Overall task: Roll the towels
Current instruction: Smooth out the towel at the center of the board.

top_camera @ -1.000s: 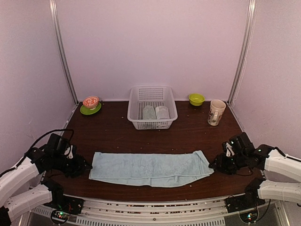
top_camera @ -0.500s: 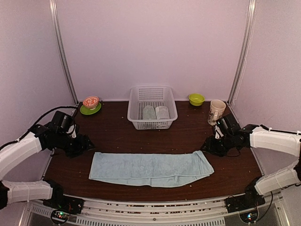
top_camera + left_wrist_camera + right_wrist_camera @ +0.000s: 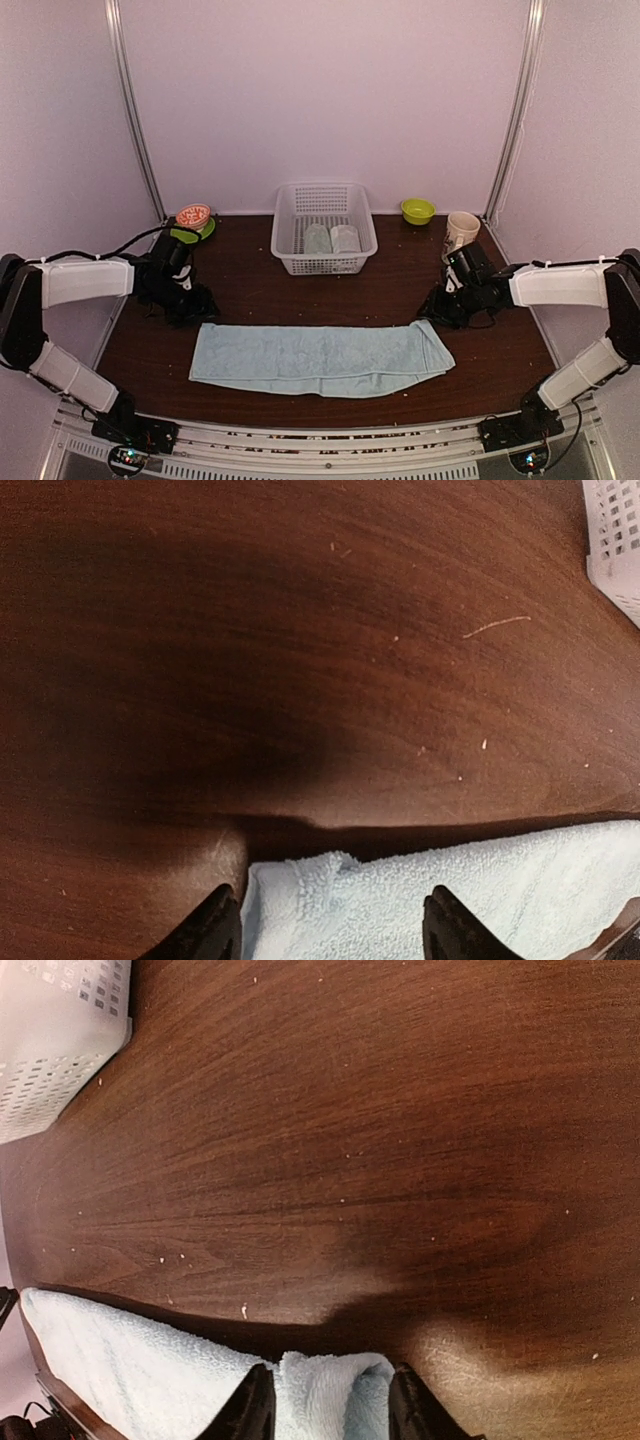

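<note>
- Big light blue towel (image 3: pixel 320 360) lies flat and unrolled along the near side of the counter (image 3: pixel 250 280), long way left to right
- Here's the move: left arm (image 3: pixel 90 280) and right arm (image 3: pixel 560 285) have both swung away from the towel's ends and reached forward to its two far corners, so by my read a grab at the far edge is being set up and no rolling has begun
- White basket (image 3: pixel 322 265) at the back holds two small pale rolls (image 3: pixel 318 239), looking finished
- Left jaws stand well apart, released, straddling the far-left corner with the cloth between the fingers (image 3: pixel 215 925)
- Right jaws sit closer together, the far-right corner bunched between the fingers (image 3: pixel 255 1400) and filling the gap; whether they've actually bitten down, I can't tell
</note>
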